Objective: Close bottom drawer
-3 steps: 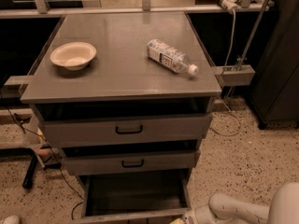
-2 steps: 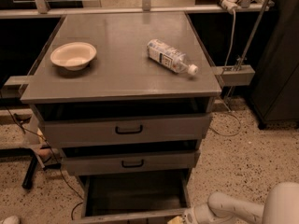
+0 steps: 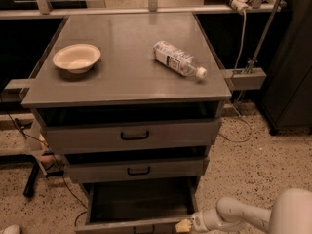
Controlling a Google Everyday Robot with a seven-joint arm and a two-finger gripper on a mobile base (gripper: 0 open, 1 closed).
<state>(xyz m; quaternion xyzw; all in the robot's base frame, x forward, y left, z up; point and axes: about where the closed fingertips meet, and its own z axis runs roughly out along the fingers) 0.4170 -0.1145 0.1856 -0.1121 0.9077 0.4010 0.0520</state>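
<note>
Risking a skewed, jammed bottom drawer (image 3: pixel 141 204) by pushing with the hand (image 3: pixel 184 225), openness impossible to tell, at its front's right end.

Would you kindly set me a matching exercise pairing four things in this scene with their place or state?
Column one:
1. bowl
2. bottle
3. bottom drawer
4. gripper

Column two:
A. pulled open
B. standing upright
C. low down, at the open drawer's front right corner
D. lying on its side

Pairs: 1-B, 2-D, 3-A, 4-C
</note>
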